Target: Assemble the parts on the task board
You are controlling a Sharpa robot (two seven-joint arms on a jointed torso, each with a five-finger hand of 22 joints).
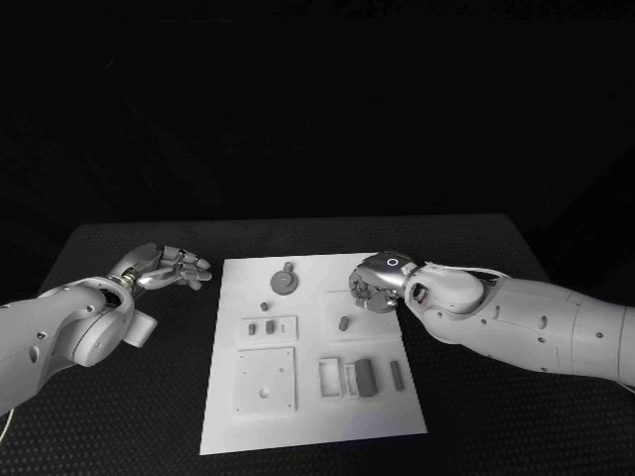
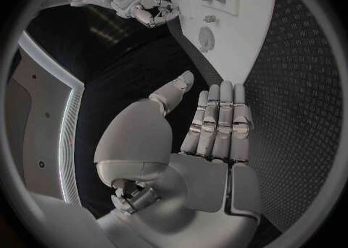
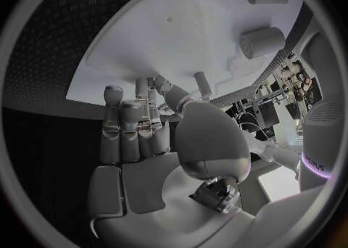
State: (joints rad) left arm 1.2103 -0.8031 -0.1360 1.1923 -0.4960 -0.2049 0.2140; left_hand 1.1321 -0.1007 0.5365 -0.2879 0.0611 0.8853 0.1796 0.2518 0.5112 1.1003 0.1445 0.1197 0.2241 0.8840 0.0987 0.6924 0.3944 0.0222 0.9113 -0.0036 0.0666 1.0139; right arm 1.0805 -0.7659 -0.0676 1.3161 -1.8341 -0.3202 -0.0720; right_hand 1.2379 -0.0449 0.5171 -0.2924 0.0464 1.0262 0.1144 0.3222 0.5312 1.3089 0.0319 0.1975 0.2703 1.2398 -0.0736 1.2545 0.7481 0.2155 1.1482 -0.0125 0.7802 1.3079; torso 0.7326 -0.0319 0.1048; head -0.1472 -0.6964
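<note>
Nearest the robot, the white task board [image 1: 253, 426] lies flat on the black, dimple-textured worktop [image 1: 132, 436], with a square plate with small holes [image 1: 266, 379] and a cluster of open white trays and grey cylinders in its near half. Further in sit a pair of small slotted pieces [image 1: 261, 326] and a short grey peg [image 1: 343, 322] on its own raised tile. The right hand [image 1: 376, 285] is down just beyond that peg on the board's right side, fingers curled slightly but apart, holding nothing that can be made out. To do this step well, it should probably line up squarely with the peg and pinch it at mid-length, keeping it upright. The left hand [image 1: 161, 268] rests off the board's far left corner, fingers spread and empty. Farthest is a round grey knob-like disc [image 1: 285, 282].
</note>
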